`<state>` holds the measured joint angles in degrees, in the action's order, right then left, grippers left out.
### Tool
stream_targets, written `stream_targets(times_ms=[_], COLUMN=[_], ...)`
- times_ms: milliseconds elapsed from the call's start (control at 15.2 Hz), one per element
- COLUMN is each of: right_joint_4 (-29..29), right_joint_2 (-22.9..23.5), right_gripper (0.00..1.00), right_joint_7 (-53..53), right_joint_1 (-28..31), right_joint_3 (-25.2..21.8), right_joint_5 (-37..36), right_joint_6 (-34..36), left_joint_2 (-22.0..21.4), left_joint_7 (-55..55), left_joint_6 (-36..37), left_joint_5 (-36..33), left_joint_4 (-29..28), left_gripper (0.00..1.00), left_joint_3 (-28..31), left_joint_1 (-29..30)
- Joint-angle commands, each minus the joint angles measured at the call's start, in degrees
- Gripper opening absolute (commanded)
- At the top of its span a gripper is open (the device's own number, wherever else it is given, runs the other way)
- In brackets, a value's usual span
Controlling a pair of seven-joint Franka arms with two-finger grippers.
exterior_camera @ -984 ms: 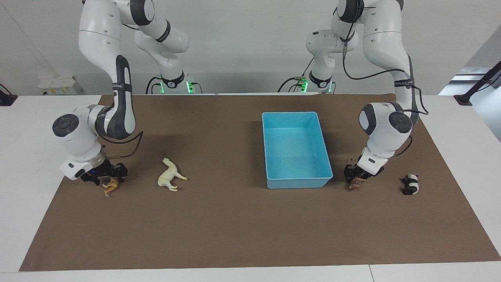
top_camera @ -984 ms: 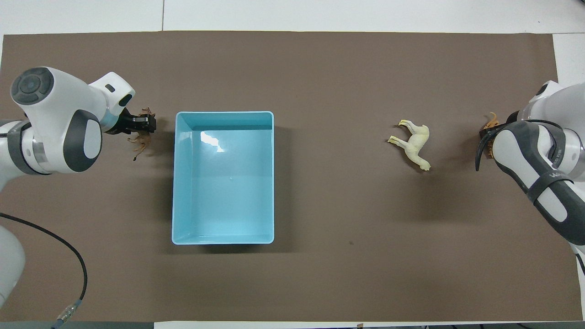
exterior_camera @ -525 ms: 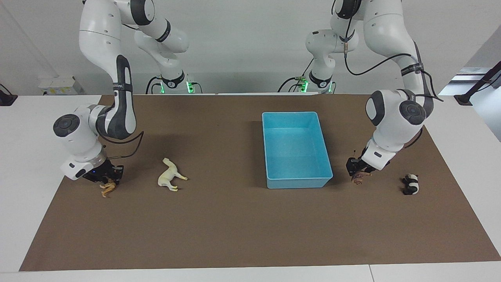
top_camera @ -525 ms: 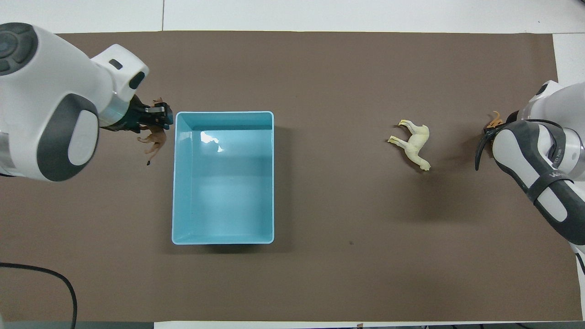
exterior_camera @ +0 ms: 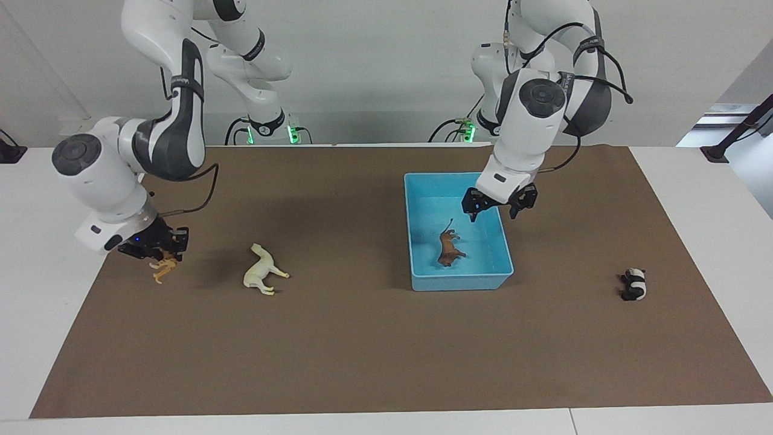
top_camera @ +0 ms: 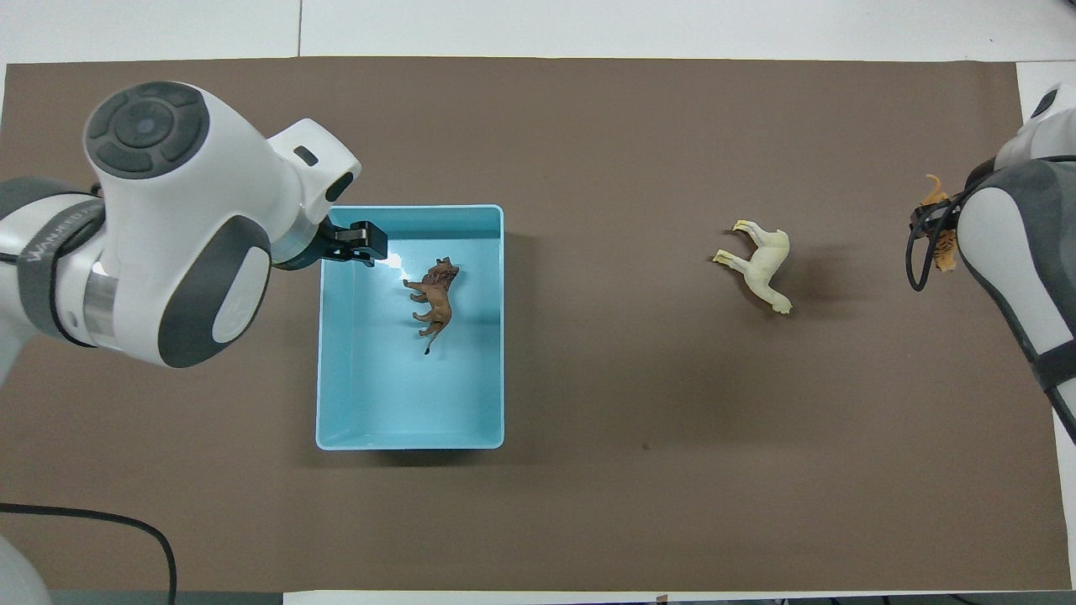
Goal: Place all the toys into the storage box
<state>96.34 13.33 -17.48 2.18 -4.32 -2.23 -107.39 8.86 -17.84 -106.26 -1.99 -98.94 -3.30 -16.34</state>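
Observation:
The light blue storage box (exterior_camera: 460,282) stands toward the left arm's end of the table. The brown lion (exterior_camera: 449,249) lies inside it, also shown in the overhead view (top_camera: 433,294). My left gripper (exterior_camera: 497,206) hangs open and empty over the box. My right gripper (exterior_camera: 163,252) is shut on the orange striped tiger (exterior_camera: 160,268) and holds it well above the mat at the right arm's end. The cream-white llama (exterior_camera: 263,277) lies on its side on the mat between the tiger and the box. The black-and-white panda (exterior_camera: 633,284) lies on the mat at the left arm's end.
A brown mat (exterior_camera: 374,350) covers the table, with white table edges around it. In the overhead view the left arm hides the panda, and the right arm partly hides the tiger (top_camera: 941,244). The box (top_camera: 412,443) holds only the lion.
My left gripper carried the lion from the mat over the box and let it go; the lion now lies inside. My right gripper closed on the tiger and lifted it well up.

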Motion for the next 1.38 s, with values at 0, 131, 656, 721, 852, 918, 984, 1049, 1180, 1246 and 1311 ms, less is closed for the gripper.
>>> stream_targets(times_ms=[0, 131, 656, 721, 852, 918, 984, 1049, 1180, 1246, 1311], right_joint_4=[-6.4, -10.6, -15.0, -18.1, -20.9, -24.6, -28.1, -29.0, -28.8, -28.8, -28.8], right_joint_2=[-1.5, -1.5, 2.6, 5.9, 10.8, 14.9, 19.0, 21.3, 21.8, 21.9, 21.9], right_gripper=[0.0, 0.0, 0.0, 0.0, 0.0, 0.0, 0.0, 0.0, 0.0, 0.0, 0.05], right_joint_7=[8.9, 24.3, 71.1, 75.2, 80.0, 81.0, 82.5, 82.7, 82.8, 82.8, 83.1], right_joint_1=[-5.4, -12.9, -44.1, -46.9, -50.1, -51.4, -52.6, -52.9, -52.9, -52.5, -52.3], right_joint_3=[0.3, 0.4, 0.8, 0.8, 0.7, 0.6, 0.5, 0.4, 0.8, 0.8, 0.8], right_joint_5=[-0.1, 0.1, 4.6, 4.5, 4.2, 4.2, 4.0, 3.8, 3.6, 3.7, 3.9], right_joint_6=[10.2, 16.0, 7.0, 5.3, 3.1, 3.1, 2.9, 2.7, -0.4, -0.9, -1.0], left_joint_2=[-0.2, 0.2, 7.5, 9.1, 12.0, 13.3, 14.6, 15.8, 18.2, 19.2, 19.6], left_joint_7=[10.9, 20.8, 49.0, 49.1, 52.2, 54.9, 56.7, 57.2, 57.2, 57.2, 57.3], left_joint_6=[-0.3, -1.4, -10.4, -12.3, -15.5, -16.9, -17.5, -17.6, -18.4, -19.3, -19.9], left_joint_5=[-1.0, -0.9, -0.6, -0.8, -0.7, -0.6, -0.6, -0.6, -0.8, -0.8, -0.8], left_joint_4=[1.0, 1.6, 1.6, 1.6, 1.6, 2.4, 4.3, 5.8, 8.4, 8.8, 8.8], left_gripper=[1.0, 1.0, 1.0, 1.0, 1.0, 1.0, 1.0, 1.0, 1.0, 1.0, 1.0], left_joint_3=[0.0, 0.0, 0.0, 0.0, 1.1, 2.9, 3.7, 4.2, 4.8, 4.9, 5.4], left_joint_1=[7.3, 13.4, 27.1, 27.1, 27.2, 27.2, 27.2, 27.2, 27.2, 27.2, 27.2])
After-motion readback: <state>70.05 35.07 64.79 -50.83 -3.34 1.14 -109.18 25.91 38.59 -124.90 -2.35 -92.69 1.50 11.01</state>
